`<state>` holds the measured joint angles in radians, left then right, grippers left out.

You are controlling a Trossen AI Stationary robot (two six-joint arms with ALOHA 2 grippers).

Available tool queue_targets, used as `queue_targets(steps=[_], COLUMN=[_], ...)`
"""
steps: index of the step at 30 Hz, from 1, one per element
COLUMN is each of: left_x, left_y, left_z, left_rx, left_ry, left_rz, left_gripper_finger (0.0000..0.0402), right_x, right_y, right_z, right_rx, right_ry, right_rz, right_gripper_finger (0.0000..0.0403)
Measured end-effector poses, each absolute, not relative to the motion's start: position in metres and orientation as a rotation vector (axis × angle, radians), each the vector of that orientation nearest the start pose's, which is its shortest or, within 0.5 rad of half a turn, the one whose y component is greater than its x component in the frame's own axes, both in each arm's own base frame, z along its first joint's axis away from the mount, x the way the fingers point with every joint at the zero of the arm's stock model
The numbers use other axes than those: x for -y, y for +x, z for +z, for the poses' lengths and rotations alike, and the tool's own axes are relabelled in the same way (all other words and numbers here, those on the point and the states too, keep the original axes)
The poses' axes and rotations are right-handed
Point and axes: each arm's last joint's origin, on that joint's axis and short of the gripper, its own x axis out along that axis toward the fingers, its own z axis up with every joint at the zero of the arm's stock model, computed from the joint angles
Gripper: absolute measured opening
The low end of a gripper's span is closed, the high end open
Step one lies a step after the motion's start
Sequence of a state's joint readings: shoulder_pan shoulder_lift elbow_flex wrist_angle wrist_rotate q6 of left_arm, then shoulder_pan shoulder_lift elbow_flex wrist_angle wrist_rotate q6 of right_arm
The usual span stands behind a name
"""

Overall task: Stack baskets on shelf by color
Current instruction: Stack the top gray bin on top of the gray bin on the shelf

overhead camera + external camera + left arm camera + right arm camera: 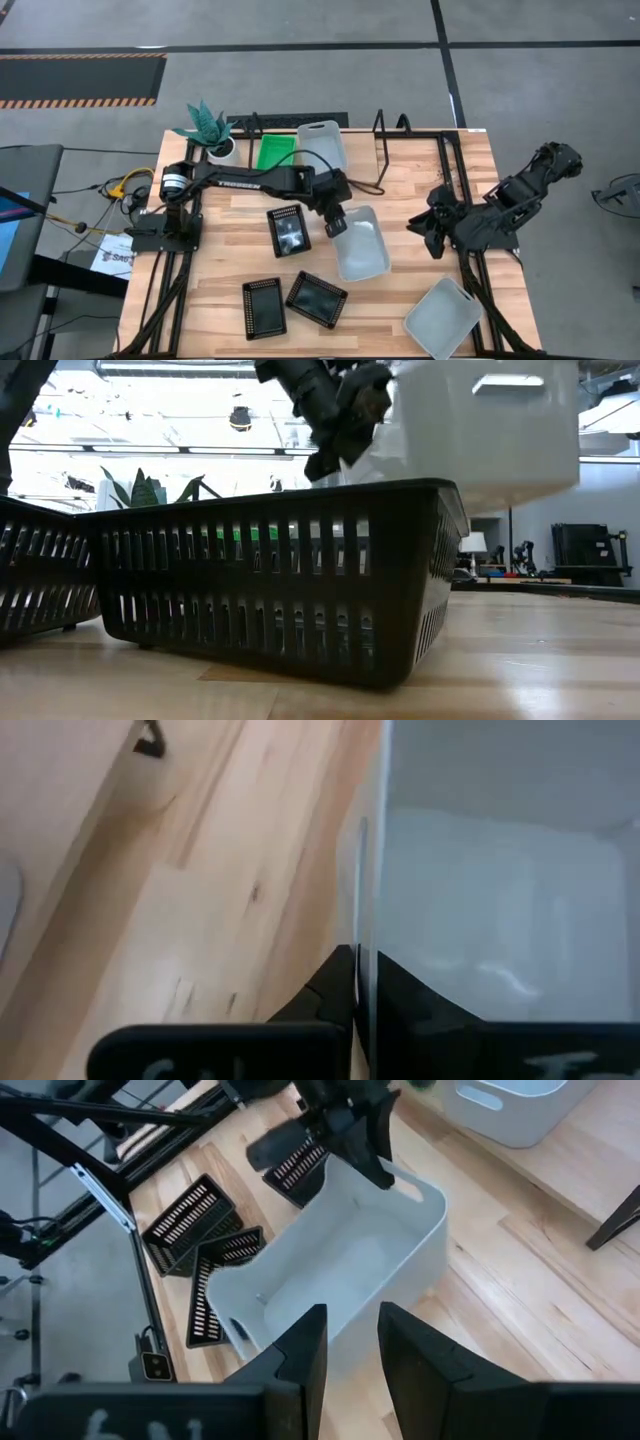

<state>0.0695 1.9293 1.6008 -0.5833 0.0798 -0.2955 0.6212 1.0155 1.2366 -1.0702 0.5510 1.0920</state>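
While lifted above the table (pixel 400 200), white basket (pixel 360 243), rim pinched in left gripper (pixel 335 225) jaws; right gripper (pixel 350 1342) jaws slightly apart, empty.

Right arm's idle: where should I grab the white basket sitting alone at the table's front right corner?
Take that white basket by its thin upright rim, one finger inside, one outside, coming straight down from above. It sits open side up, turned diagonally, so rotate the right gripper square to a long wall. The left gripper holds another white basket by its wall this way.
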Motion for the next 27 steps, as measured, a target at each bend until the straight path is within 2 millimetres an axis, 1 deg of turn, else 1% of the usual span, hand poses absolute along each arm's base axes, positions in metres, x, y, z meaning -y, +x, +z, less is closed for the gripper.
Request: queue_targets(steps=[5,8,11,13,16,21,23,27], left_x=[-0.028,-0.032,-0.039,-0.047,-0.064,-0.101,-0.116,-0.15], left_y=[0.423,0.421,0.419,0.415,0.407,0.394,0.389,0.377], left_z=[0.282,0.3,0.321,0.335,0.352,0.373,0.377,0.377], left_rx=[-0.911,-0.913,-0.894,-0.889,-0.885,-0.852,-0.846,-0.845], left_ry=[-0.322,-0.323,-0.304,-0.29,-0.294,-0.263,-0.253,-0.273], left_rz=[0.089,0.071,0.069,0.077,0.109,0.183,0.209,0.282], left_gripper_finger=[0.0,0.0,0.0,0.0,0.0,0.0,0.0,0.0], right_x=[-0.081,-0.077,-0.074,-0.072,-0.069,-0.065,-0.064,-0.062], right_y=[0.139,0.134,0.13,0.128,0.124,0.12,0.12,0.122], right_z=[0.375,0.378,0.38,0.382,0.383,0.382,0.382,0.382], right_rx=[-0.621,-0.596,-0.583,-0.578,-0.577,-0.574,-0.565,-0.566], right_ry=[0.594,0.592,0.564,0.551,0.541,0.509,0.48,0.423], right_rz=[-0.301,-0.302,-0.29,-0.281,-0.278,-0.313,-0.322,-0.322], right_gripper_finger=[0.0118,0.0118,0.0118,0.0118,0.0118,0.0118,0.0118,0.0118])
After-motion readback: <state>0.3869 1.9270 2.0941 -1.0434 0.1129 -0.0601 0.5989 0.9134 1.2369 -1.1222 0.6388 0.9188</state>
